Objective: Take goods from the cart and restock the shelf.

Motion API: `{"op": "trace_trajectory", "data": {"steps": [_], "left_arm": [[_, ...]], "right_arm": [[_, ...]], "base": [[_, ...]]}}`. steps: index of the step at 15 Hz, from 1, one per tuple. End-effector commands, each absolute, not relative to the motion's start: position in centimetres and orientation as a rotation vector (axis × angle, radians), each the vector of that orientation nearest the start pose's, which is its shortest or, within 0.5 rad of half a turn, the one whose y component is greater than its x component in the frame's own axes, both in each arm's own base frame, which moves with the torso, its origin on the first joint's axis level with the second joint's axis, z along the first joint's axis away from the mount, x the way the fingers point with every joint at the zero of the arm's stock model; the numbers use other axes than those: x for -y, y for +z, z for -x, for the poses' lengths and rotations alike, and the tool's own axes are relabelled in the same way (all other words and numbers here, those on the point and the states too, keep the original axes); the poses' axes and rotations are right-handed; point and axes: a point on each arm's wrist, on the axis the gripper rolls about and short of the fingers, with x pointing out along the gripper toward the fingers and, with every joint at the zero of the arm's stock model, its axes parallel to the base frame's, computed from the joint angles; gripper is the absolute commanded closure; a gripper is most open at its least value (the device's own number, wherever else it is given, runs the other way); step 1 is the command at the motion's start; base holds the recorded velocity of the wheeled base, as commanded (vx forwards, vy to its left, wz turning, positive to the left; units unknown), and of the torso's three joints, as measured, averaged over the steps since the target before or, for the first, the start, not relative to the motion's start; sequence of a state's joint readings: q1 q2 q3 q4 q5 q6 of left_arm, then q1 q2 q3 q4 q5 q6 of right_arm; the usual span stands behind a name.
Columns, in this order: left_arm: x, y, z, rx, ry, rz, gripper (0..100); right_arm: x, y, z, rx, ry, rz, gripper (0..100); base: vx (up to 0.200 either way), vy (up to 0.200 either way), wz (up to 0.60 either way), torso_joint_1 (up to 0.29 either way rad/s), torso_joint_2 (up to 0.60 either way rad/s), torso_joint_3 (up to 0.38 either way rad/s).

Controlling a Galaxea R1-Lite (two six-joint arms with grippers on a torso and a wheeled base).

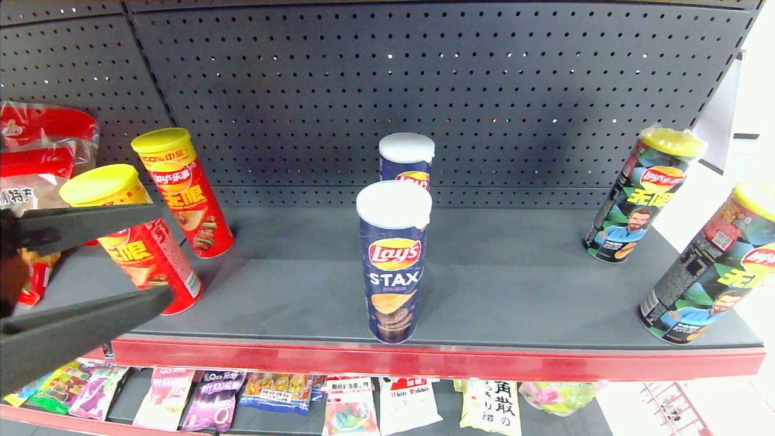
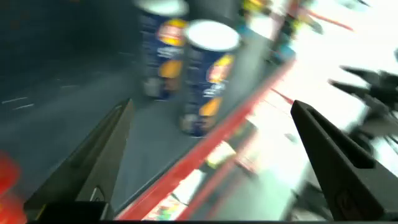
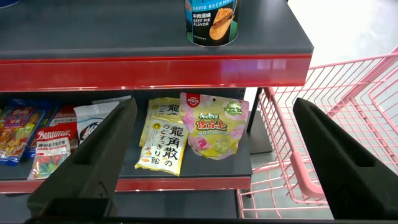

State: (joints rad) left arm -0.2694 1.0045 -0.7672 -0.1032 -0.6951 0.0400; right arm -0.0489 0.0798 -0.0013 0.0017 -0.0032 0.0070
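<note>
Two blue crisp cans stand mid-shelf, one at the front edge and one behind it; the left wrist view shows them too, the front one and the rear one. My left gripper hovers open and empty at the shelf's left, in front of two red cans; its fingers frame the blue cans from a distance. My right gripper is open and empty, low in front of the shelf's right end, beside the pink wire cart.
Two dark green cans stand at the shelf's right. The red shelf lip runs along the front. Snack bags lie on the lower shelf. Red packets sit far left. Open shelf floor lies either side of the blue cans.
</note>
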Motion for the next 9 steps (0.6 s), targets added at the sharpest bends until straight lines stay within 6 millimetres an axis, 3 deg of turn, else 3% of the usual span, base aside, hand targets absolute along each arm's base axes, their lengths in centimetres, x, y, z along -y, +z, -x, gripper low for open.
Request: {"op": "trace_trajectory", "data": {"steps": [1, 7, 9], "left_arm": [[6.6, 25.0, -16.9, -0.265, -1.052, -0.017, 0], [8.0, 22.4, -20.7, -0.3, -1.174, -0.114, 0], [8.6, 23.0, -21.9, -0.27, -1.212, -0.128, 0]], "right_arm": [[-0.1, 7.7, 1.7, -0.081, -0.052, -0.01, 0], [-0.1, 7.7, 1.7, -0.081, -0.052, -0.008, 0], [-0.1, 7.7, 1.7, -0.083, -0.052, -0.008, 0]], "base": [[0.0, 0.0, 0.0, 0.0, 0.0, 0.0], [0.0, 0.0, 0.0, 0.0, 0.0, 0.0], [0.0, 0.0, 0.0, 0.0, 0.0, 0.0]]}}
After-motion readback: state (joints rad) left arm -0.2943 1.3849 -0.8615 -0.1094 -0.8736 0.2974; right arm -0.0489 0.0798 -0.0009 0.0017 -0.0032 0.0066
